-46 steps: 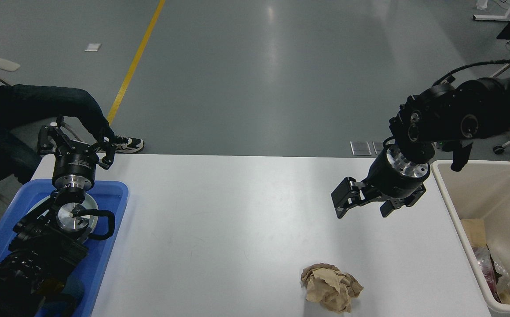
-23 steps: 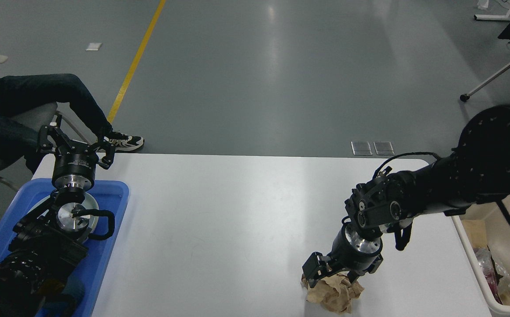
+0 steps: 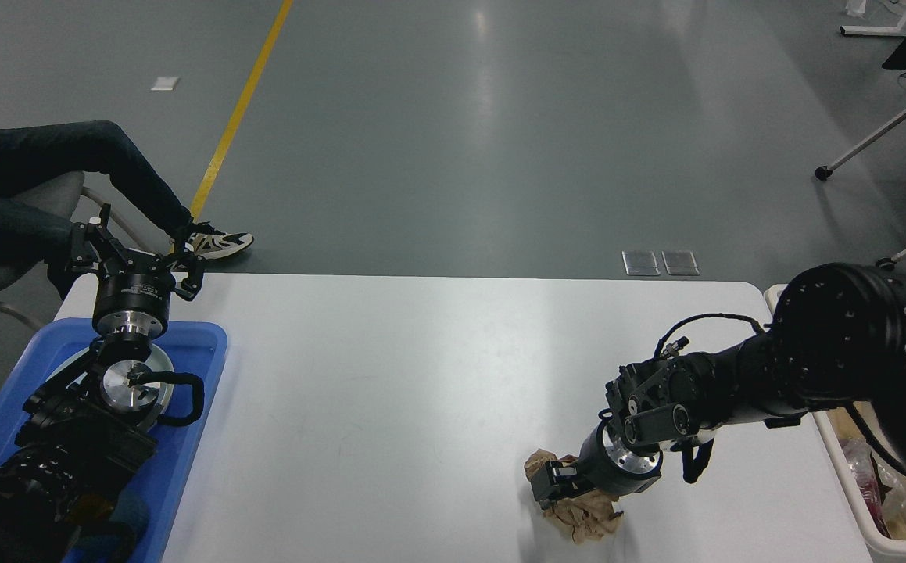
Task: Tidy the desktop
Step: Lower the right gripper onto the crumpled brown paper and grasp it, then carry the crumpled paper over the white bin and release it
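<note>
The white desktop (image 3: 406, 375) fills the lower half of the head view. A crumpled ball of brown paper (image 3: 581, 520) lies on it near the front right. My right gripper (image 3: 558, 489) points down and left into this paper, and its fingers are pressed into the squashed ball. One finger (image 3: 545, 486) shows on the paper's left side and the other is hidden. My left gripper (image 3: 136, 254) is open and empty. It points level forward over the desktop's far left corner, above the far edge of the blue tray (image 3: 198, 344).
A beige bin (image 3: 855, 496) with scraps inside stands off the desktop's right edge, partly hidden by my right arm. A seated person's legs (image 3: 69, 148) and shoe (image 3: 214, 244) are beyond the far left corner. A chair base (image 3: 867, 141) is at the far right.
My right arm swung down from above the table's right side onto the brown paper. The paper is now squashed and nudged slightly left. The left arm has not moved.
</note>
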